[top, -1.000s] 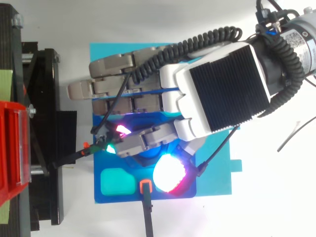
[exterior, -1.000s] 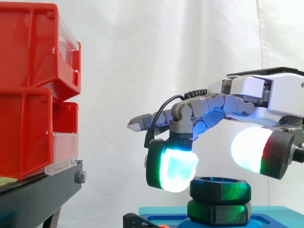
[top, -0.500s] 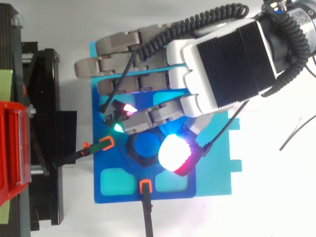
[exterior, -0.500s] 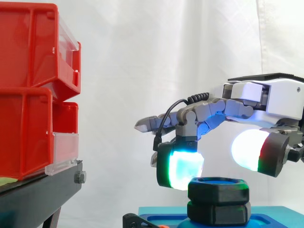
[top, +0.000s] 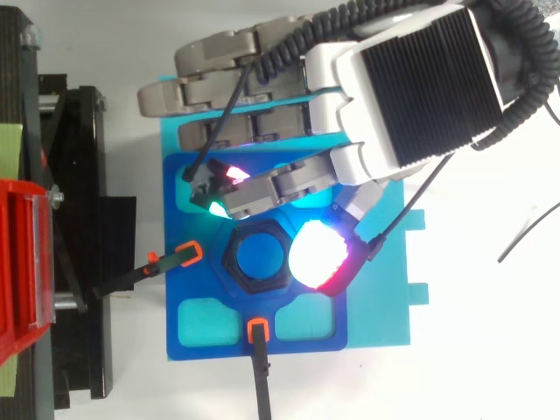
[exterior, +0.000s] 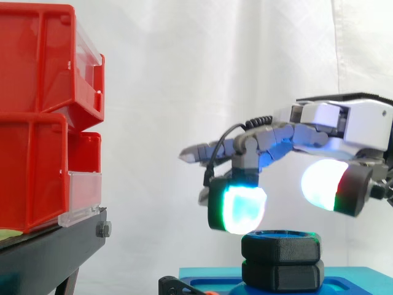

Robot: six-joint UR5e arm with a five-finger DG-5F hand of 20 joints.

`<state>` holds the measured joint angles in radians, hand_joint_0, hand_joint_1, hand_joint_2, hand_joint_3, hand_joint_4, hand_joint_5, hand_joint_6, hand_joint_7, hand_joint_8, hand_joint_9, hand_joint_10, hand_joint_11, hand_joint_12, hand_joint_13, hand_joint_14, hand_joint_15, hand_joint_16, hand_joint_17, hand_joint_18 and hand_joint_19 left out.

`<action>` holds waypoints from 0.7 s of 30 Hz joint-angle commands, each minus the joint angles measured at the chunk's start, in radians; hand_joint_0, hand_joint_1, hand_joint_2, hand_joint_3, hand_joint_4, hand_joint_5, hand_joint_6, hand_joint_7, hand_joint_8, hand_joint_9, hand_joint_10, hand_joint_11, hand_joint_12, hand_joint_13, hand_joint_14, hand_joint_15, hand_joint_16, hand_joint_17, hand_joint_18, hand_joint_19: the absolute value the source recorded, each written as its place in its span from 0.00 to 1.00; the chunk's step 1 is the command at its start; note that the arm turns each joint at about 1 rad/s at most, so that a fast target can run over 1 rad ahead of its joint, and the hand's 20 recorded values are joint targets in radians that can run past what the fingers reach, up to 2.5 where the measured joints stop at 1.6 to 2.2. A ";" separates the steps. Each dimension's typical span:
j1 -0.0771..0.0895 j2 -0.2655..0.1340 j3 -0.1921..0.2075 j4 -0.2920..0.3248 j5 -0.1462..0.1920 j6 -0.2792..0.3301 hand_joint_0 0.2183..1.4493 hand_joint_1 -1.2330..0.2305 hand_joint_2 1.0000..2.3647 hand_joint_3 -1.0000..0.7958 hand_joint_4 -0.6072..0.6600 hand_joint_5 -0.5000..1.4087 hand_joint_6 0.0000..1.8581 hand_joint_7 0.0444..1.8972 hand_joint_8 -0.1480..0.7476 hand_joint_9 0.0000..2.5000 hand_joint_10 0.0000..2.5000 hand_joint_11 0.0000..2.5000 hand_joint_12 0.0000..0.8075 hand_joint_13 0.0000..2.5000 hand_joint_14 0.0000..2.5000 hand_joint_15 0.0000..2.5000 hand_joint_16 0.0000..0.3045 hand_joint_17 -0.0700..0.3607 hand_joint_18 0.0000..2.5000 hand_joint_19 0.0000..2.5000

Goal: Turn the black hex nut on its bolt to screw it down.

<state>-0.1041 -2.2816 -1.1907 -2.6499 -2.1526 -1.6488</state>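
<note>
The black hex nut [top: 255, 260] sits on its blue bolt [top: 260, 255] at the middle of a dark blue fixture [top: 206, 293]. The fixture rests on a teal plate [top: 385, 297], which lies on the white surface [top: 490, 350]. In the side view the nut [exterior: 281, 246] is stacked directly on a second black hex piece [exterior: 282, 275], and the bolt's blue top shows inside the nut's ring.

The robot hand [exterior: 356, 123] reaches in from the right and hovers over the fixture, spread and holding nothing. Most of its fingers stretch straight out to the left, on the far side of the nut. One finger bends downward, and its cyan-glowing pad [exterior: 236, 209] hangs just above and to the left of the nut's top edge; whether it touches cannot be told. The thumb's white and red pad [exterior: 324, 184] is clearly above the nut. From above, that thumb pad [top: 319, 256] lies just beside the nut's right edge.

Two black rods with orange tips point at the nut, one from the left [top: 184, 255] and one from the near side [top: 256, 330].

Stacked red bins [exterior: 37, 123] stand on a black stand [exterior: 49, 246] at the left, well apart from the fixture, before a white curtain [exterior: 184, 74].
</note>
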 commanded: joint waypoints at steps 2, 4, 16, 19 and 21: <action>0.015 0.001 0.056 -0.021 0.000 0.014 0.25 0.68 0.00 0.28 0.55 0.22 0.27 0.60 0.45 0.28 0.00 0.00 0.42 0.12 0.00 0.00 0.15 0.40 0.13 0.12; 0.027 -0.001 0.072 -0.032 0.004 0.017 0.25 0.68 0.00 0.28 0.56 0.22 0.27 0.58 0.45 0.28 0.00 0.00 0.42 0.12 0.00 0.00 0.15 0.40 0.13 0.12; 0.093 -0.001 0.037 -0.021 0.050 0.017 0.25 0.68 0.00 0.28 0.58 0.22 0.27 0.53 0.46 0.28 0.00 0.00 0.42 0.12 0.00 0.00 0.15 0.40 0.13 0.12; 0.106 -0.001 0.023 -0.018 0.060 0.017 0.25 0.68 0.00 0.28 0.56 0.22 0.27 0.54 0.45 0.28 0.00 0.00 0.42 0.12 0.00 0.00 0.15 0.40 0.13 0.12; 0.112 -0.001 0.019 -0.016 0.068 0.017 0.25 0.68 0.00 0.28 0.55 0.22 0.27 0.56 0.45 0.28 0.00 0.00 0.42 0.12 0.00 0.00 0.15 0.40 0.13 0.12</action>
<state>-0.0041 -2.2826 -1.1604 -2.6690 -2.0974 -1.6322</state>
